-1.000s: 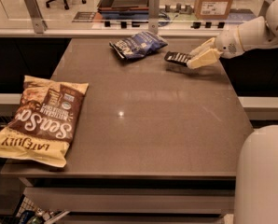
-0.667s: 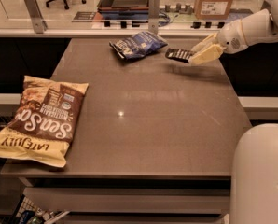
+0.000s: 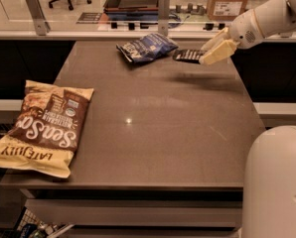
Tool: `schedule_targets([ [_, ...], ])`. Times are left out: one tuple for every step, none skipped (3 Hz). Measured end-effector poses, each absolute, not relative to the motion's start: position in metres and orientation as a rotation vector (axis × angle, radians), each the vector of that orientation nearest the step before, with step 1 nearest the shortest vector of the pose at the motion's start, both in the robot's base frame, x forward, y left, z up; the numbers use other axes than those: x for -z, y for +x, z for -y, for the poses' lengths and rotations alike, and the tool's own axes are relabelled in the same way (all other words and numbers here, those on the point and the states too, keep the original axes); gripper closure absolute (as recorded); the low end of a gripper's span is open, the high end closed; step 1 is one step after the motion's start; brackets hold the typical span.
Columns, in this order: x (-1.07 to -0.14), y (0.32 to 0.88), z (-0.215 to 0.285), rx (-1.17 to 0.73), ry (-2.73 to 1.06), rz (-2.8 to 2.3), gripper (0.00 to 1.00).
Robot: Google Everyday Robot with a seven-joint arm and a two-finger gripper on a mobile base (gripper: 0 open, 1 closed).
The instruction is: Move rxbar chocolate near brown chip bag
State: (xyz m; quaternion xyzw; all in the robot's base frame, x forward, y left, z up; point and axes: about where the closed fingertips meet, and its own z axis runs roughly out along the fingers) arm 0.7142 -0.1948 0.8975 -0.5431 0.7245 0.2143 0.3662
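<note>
**Bar held above the far right of the worktop**

The rxbar chocolate [image 3: 187, 56], a small flat black rectangle with pale lettering, hangs level above the smooth grey-brown worktop [image 3: 158, 118], casting a soft shadow. The gripper [image 3: 205, 54] has its cream, wedge-shaped jaws closed on the bar's right end. Just left lies a crinkled dark blue snack bag [image 3: 147, 47]. The brown chip bag [image 3: 46, 128], large and glossy, lies flat at the near left edge, well apart.
</note>
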Motion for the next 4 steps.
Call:
schedule_targets([
  [-0.910,0.701,0.188,-0.516,-1.436,-1.879,1.00],
  [-0.921,0.683,0.182,-0.479,-1.462,-1.897,1.00],
  [-0.926,0.665,0.173,-0.457,-1.485,-1.894,1.00],
  [-0.929,0.648,0.161,-0.448,-1.510,-1.888,1.00],
])
